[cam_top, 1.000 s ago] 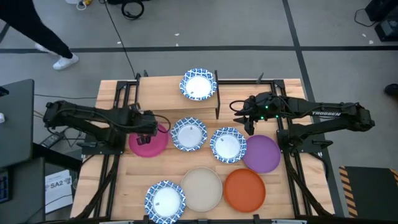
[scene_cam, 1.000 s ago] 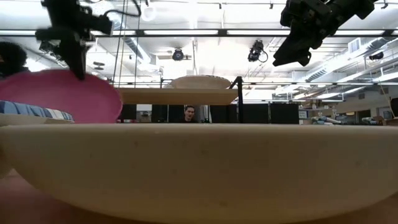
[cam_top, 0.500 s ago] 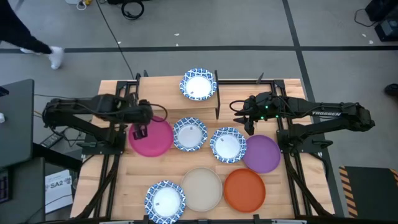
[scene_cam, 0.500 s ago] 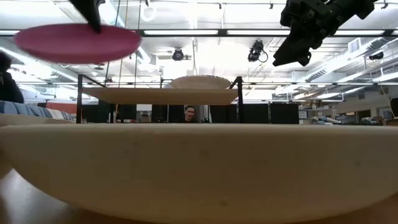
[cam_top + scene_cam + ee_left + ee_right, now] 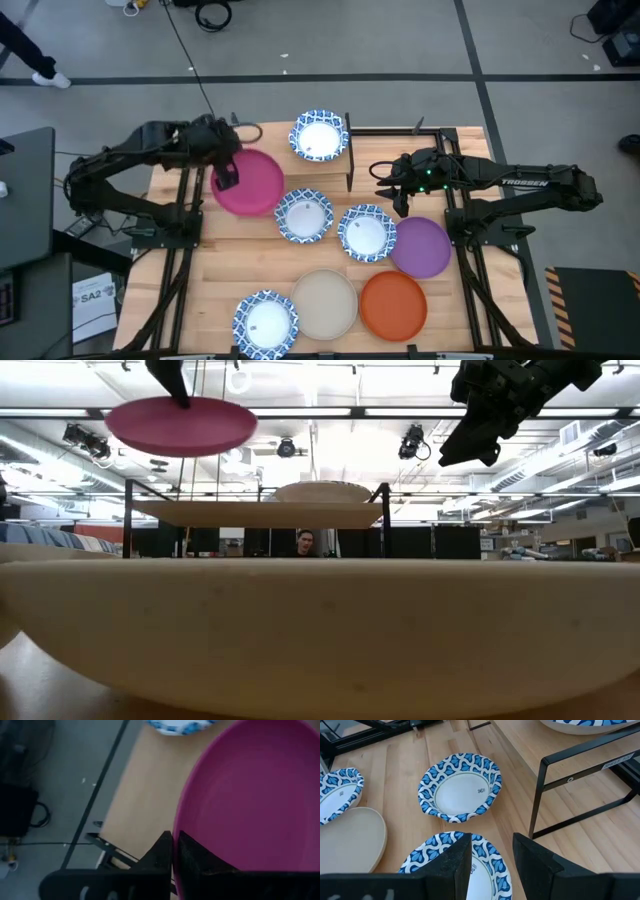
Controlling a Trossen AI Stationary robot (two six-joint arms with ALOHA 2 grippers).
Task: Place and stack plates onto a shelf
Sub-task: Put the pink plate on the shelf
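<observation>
My left gripper (image 5: 226, 178) is shut on the pink plate (image 5: 250, 183), which hangs in the air over the left part of the shelf (image 5: 270, 140). The low view shows the pink plate (image 5: 181, 426) well above the shelf top (image 5: 260, 513). One blue-rimmed plate (image 5: 319, 137) sits on the shelf's right part. My right gripper (image 5: 400, 195) is open and hovers off the shelf's right end, touching nothing. On the table lie three blue-rimmed plates (image 5: 305, 215), (image 5: 366, 232), (image 5: 267, 322), the purple plate (image 5: 420, 247), the orange plate (image 5: 393, 305) and the beige plate (image 5: 324, 303). My left gripper pinches the pink plate's rim (image 5: 181, 827) at the plate's left edge. One finger (image 5: 162, 855) is outside the rim and the other (image 5: 200, 865) lies over the inner face. The fingers come from above, slanting down. The plate is lifted clear and roughly level.
The shelf's black legs (image 5: 540, 795) stand just beyond my right gripper (image 5: 492, 855). The beige plate (image 5: 320, 620) fills the low view's foreground. A person's legs (image 5: 30, 50) move on the floor beyond the table's far left corner.
My left gripper has risen and moved toward the far edge, carrying the pink plate. The plate was tilted low by the table's left side; it now hangs clear and about level above the shelf's left part. The person beyond the table has walked on.
</observation>
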